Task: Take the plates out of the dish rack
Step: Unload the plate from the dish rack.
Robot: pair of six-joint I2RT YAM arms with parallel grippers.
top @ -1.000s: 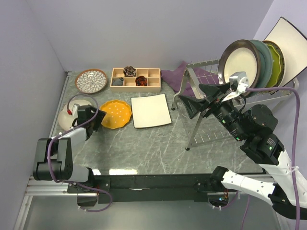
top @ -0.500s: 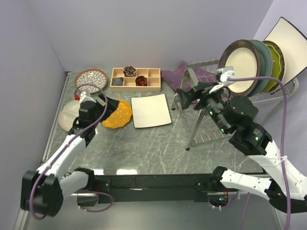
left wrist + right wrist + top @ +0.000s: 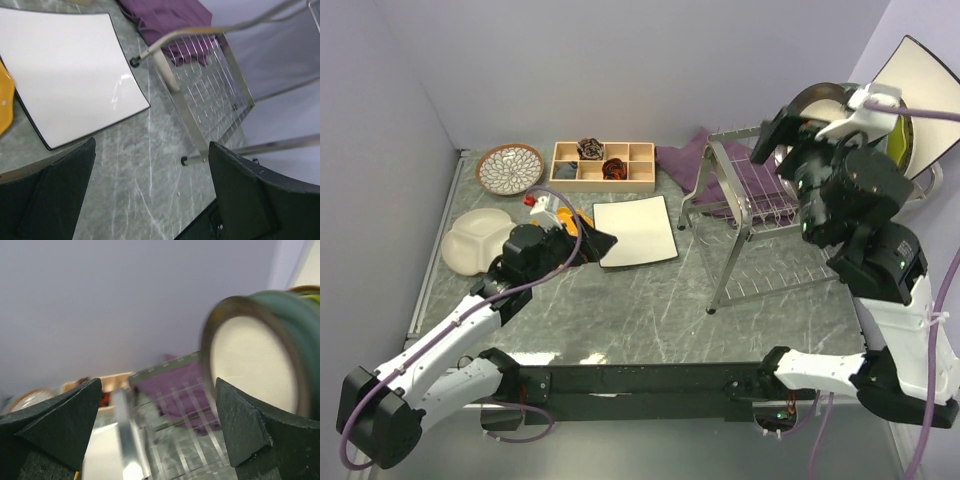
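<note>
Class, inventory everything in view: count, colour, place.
dish rack: one, silver, table's right
brown-rimmed plate: one, cream, in rack
teal plate: one, teal, behind it
yellow-green plate: one, yellow-green, behind that
square plates: two, white, one flat at centre, one leaning at rack's end
petal-patterned plate: one, brown-rimmed, far left
divided plate: one, cream, left edge
scalloped plate: one, orange, left of centre
compartment tray: one, wooden, back
cloth: one, purple, behind rack
left gripper: one, black, open, over centre
right gripper: one, black, open, facing rack

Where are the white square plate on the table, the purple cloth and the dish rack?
white square plate (image 3: pixel 635 232), top view, its centre.
purple cloth (image 3: pixel 680 160), top view, its exposed left fold.
dish rack (image 3: pixel 184 117), left wrist view, its tubular leg.
</note>
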